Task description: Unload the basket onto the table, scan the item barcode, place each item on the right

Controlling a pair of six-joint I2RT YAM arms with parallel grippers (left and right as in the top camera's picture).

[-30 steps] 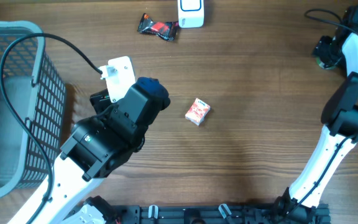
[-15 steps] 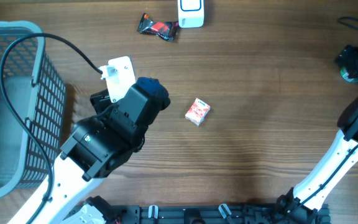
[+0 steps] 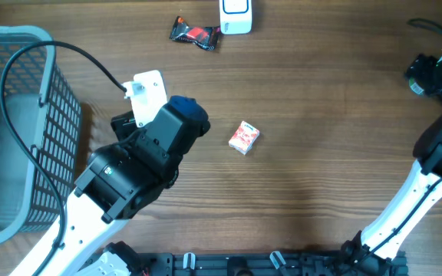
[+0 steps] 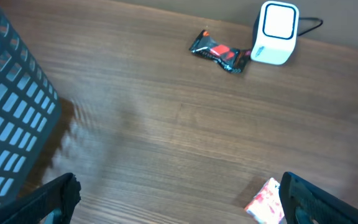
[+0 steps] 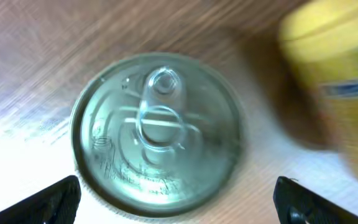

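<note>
Brown wood-grain table (image 3: 321, 169) under both arms.

Right gripper (image 5: 176, 202): your wrist view shows both dark fingertips (image 5: 45, 199) at the bottom corners, spread wide and gripping nothing. Directly below stands a silver metal can with a pull-tab lid (image 5: 157, 134). It is upright, lid toward the lens, with the tab's long axis running up and down the frame and its ring at the lower end. A blurred yellow container (image 5: 334, 93) sits just beside the can at the upper right. The overhead view puts this gripper (image 3: 430, 75) at the far right edge of the table and shows neither can nor yellow container clearly.

Left gripper (image 4: 179, 202): fingers spread wide, bare wood between them. Near its right finger lies a small red-and-white carton (image 4: 266, 200), cut off by the frame. From overhead you see the carton (image 3: 244, 138) whole, lying flat mid-table, long axis slanted with the upper end leaning right.

Further out, at the far edge, stands a white box-shaped barcode scanner (image 3: 235, 15), with a black-and-red crinkled snack wrapper (image 3: 196, 34) just beside it. A grey-blue plastic mesh basket (image 3: 48, 115) sits on the left.
</note>
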